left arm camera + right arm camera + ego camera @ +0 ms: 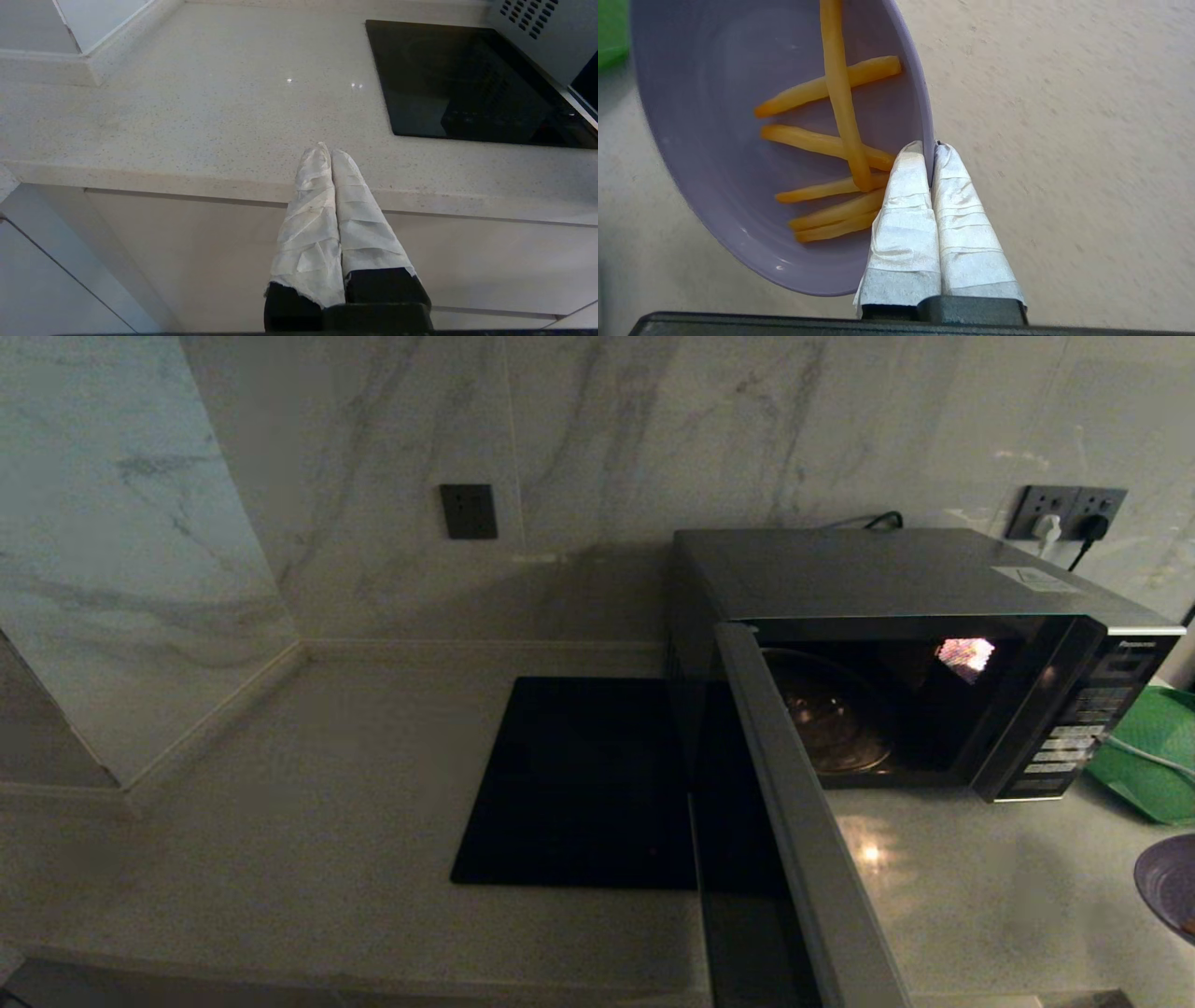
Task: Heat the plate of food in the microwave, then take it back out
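Note:
The silver-grey microwave stands at the back right of the counter, its door swung wide open toward me and its lit cavity showing a bare glass turntable. The lilac plate of food carries several orange-yellow fries. My right gripper is shut on the plate's rim, one finger inside, one outside, holding it above the counter. In the head view only an edge of the plate shows at the far right, in front of the microwave. My left gripper is shut and empty at the counter's front edge.
A flat black square slab lies in the counter left of the microwave. A green tray sits to the right of the microwave. Marble walls close the back and left. Wall sockets with plugs are behind the microwave.

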